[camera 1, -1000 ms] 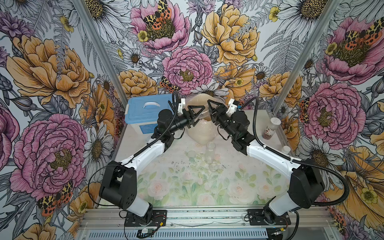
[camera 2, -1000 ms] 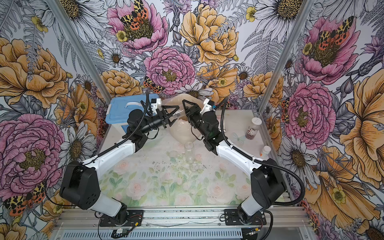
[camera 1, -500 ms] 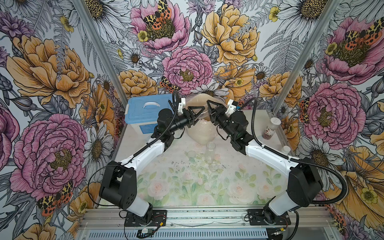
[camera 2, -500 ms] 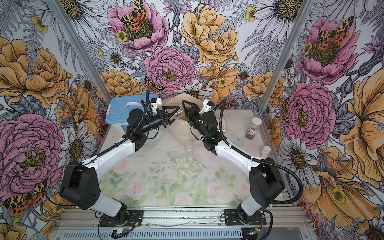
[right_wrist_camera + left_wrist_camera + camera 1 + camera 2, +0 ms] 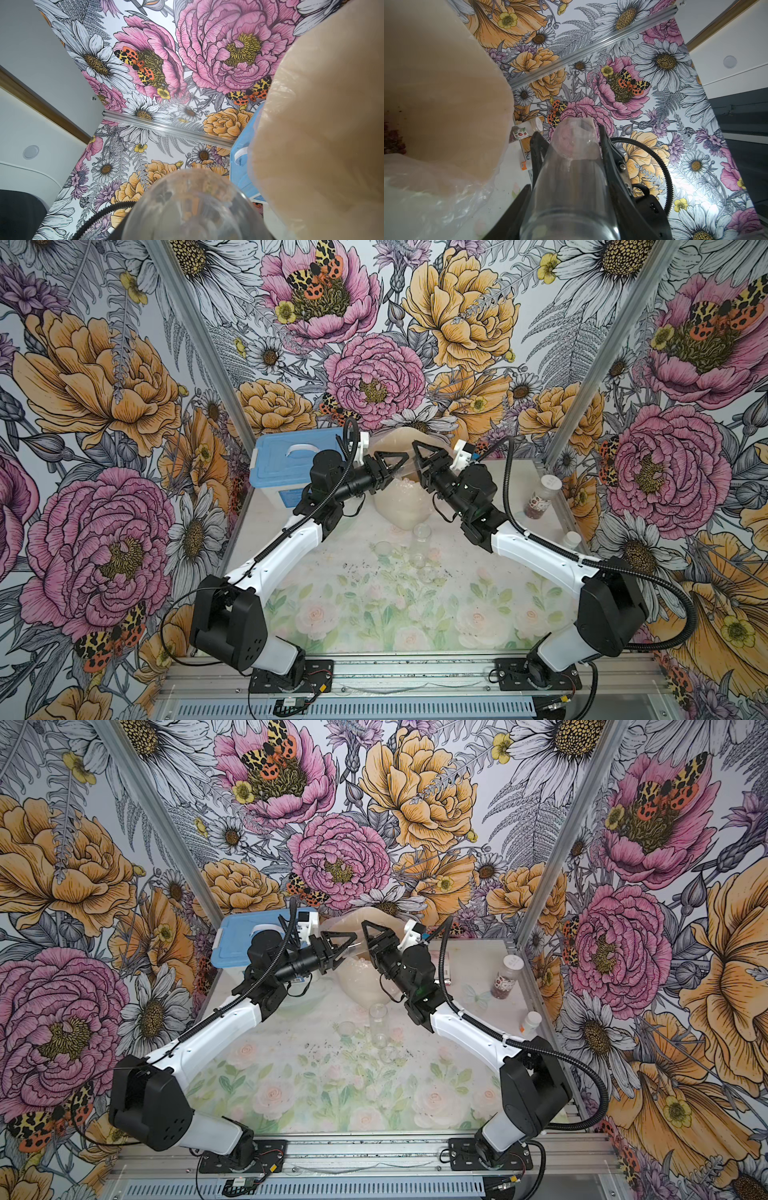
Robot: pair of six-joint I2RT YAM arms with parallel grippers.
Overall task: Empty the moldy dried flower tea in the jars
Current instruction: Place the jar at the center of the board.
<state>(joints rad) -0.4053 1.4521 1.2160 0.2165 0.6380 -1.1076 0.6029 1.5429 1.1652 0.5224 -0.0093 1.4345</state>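
**Hardly anything has moved: jar held by the bag**

Both arms stay up at the back, just where they were a second ago.

From the left wrist, dark red tea (image 5: 392, 141) can be seen lying inside the tan bag (image 5: 401, 510). More red tea fills the label jar (image 5: 540, 499). It stands shut with a white lid at the right edge of the worktop (image 5: 374, 614), well apart from the arms.

The left hand (image 5: 568, 133) is clenched on a clear jar (image 5: 571, 182), with its fingers (image 5: 608, 149) on either side. This jar lies along the fingers, just beside the bag's rim. It looks empty, and the wall flowers show through it.

The right hand (image 5: 424, 458) faces the left hand over the bag. Round glass (image 5: 187, 207) sits very close to the right wrist camera. No fingers show there, so I cannot tell if that hand is gripping or has let go.

In front of the bag stands an open jar (image 5: 419, 545), with a glass lid (image 5: 382, 548) near it. Dark crumbs (image 5: 365, 568) dot the worktop. A blue box (image 5: 286, 464) sits left of the bag. A small bottle (image 5: 571, 540) stands near the label jar.
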